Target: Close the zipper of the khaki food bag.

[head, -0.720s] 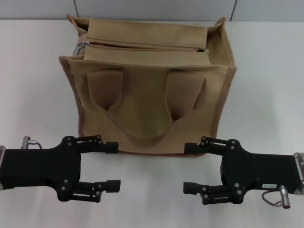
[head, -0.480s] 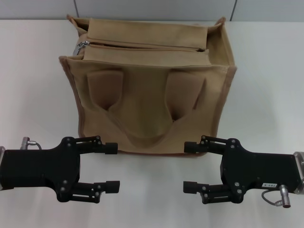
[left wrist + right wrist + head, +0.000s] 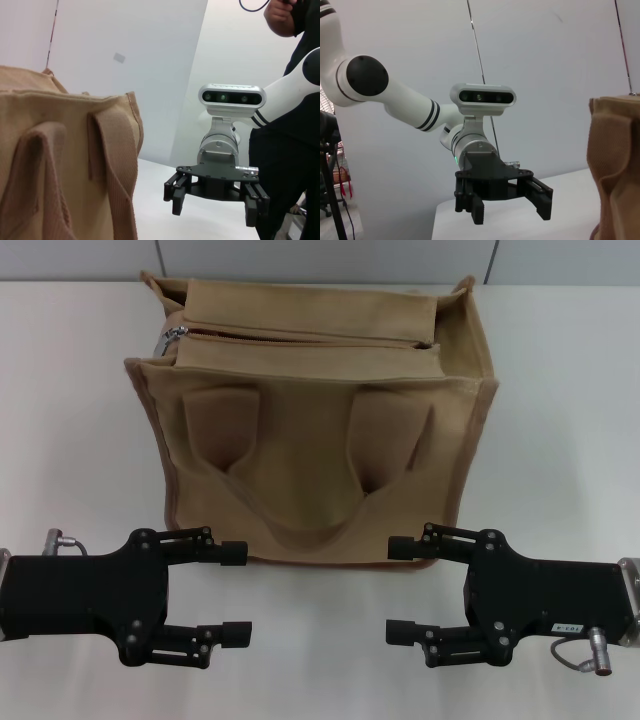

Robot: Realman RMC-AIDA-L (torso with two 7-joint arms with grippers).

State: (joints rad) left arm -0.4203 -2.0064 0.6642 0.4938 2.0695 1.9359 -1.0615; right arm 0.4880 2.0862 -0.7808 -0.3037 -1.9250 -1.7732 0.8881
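Khaki food bag (image 3: pixel 310 420) upright on table (image 3: pixel 560 390); zipper (image 3: pixel 300 336) open, pull tab (image 3: pixel 174 335) at bag's left end; left gripper (image 3: pixel 238 592), right gripper (image 3: pixel 398 590) fingers apart, near front; soft unbraced bag likely dragged, tab easily missed.

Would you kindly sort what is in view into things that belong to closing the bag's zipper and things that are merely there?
For the job:
khaki bag
zipper, pull tab at the bag's left end
left gripper, open
right gripper, open

Merely there:
white table
grey wall
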